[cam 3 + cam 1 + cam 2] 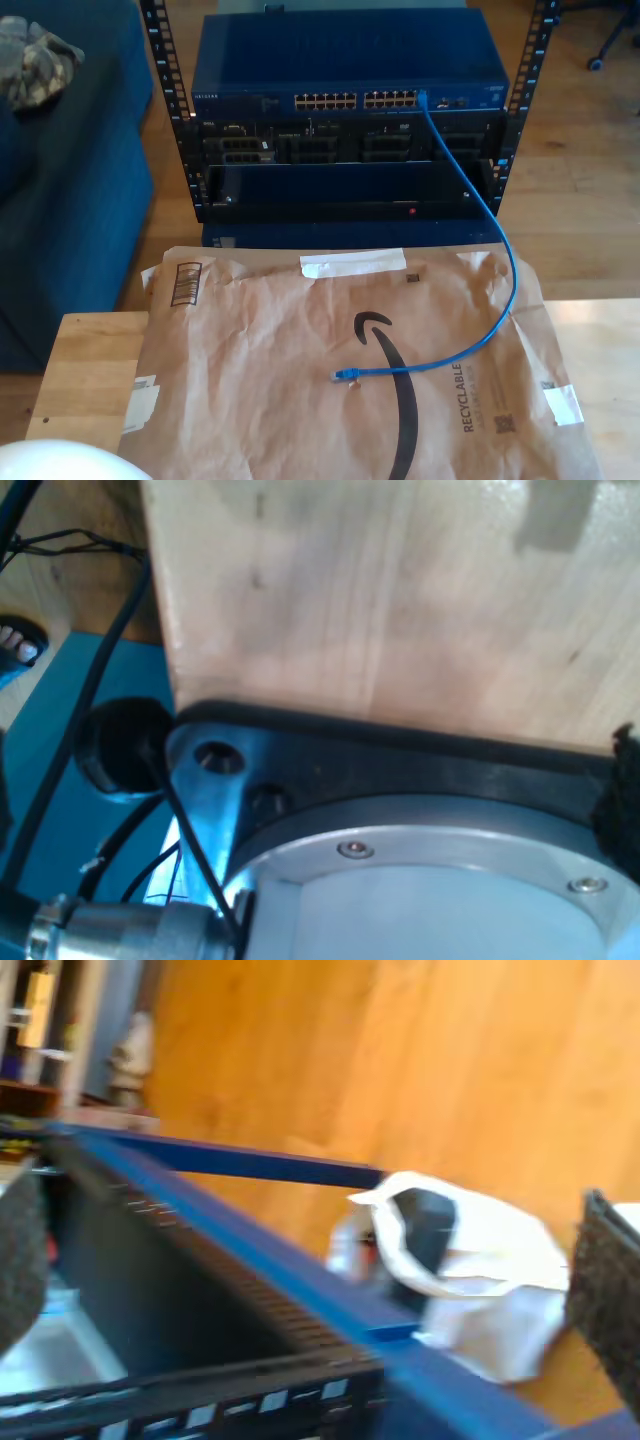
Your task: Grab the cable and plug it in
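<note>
Second wrist view first: my second gripper (320, 1290) has dark textured pads (605, 1300) spread wide, and nothing sits between them. Beyond them is a blurred blue rack frame (300, 1260) with a slotted black rail, then a crumpled white plastic bag (480, 1260) lying on the orange wooden floor (300, 1060).

Over to the first wrist view: my first gripper (624, 780) shows just a dark fuzzy sliver, so I cannot tell how its jaws stand. Close under it is a round metal arm base (420, 880) on a black plate, bolted against the pale wooden table (380, 590). Black cables (100, 670) trail down over a blue mat (60, 810), and a person's sandalled foot (20, 645) rests on the floor.

Now the exterior view. The cable (500, 290) has one end plugged into the blue network switch (345, 65) up in the rack (345, 170), towards the exterior view's right. It then loops down over the table edge, and its free plug (345, 375) lies loose on a brown paper mailer (300, 400). The mailer covers most of the table. A blue sofa (70, 180) stands at the exterior view's left with a camouflage bundle (35, 55) on it.
</note>
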Controlling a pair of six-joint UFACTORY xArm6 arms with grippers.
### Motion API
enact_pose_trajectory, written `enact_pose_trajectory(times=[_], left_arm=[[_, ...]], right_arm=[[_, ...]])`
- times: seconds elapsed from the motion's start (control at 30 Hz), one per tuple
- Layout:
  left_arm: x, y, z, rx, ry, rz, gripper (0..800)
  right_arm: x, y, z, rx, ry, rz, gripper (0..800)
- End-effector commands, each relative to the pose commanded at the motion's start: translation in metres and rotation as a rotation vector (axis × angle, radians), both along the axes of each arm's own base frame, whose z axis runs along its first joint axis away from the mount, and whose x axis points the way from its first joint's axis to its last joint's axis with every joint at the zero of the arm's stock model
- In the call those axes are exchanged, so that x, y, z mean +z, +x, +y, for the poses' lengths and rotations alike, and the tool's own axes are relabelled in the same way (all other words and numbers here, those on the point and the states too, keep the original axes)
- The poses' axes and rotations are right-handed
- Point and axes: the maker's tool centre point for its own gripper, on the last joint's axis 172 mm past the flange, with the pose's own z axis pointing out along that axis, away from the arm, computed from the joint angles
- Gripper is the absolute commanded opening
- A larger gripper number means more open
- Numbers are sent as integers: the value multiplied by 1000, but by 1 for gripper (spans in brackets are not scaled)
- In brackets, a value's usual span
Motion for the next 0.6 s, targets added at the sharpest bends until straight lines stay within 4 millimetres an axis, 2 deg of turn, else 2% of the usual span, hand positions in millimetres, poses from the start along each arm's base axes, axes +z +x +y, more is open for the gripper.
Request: enact_pose_trajectory(times=[0.1,0.13,0.2,0.3,0.4,0.5,0.6], left_arm=[[0,0,0,0,0,0,800],[0,0,0,0,0,0,800],[0,0,0,0,0,0,800],[0,0,0,0,0,0,800],[0,0,0,0,0,0,800],[0,0,0,0,0,0,800],[0,0,0,-2,0,0,800]], right_arm=[[-11,-34,-44,15,17,62,763],[-11,-45,-54,35,21,80,790],[-24,-76,-71,66,38,149,793],[-31,-125,-88,79,79,237,794],[-40,-183,-92,94,136,342,794],[-45,-245,-72,156,190,496,796],[-46,-306,-64,132,230,604,796]])
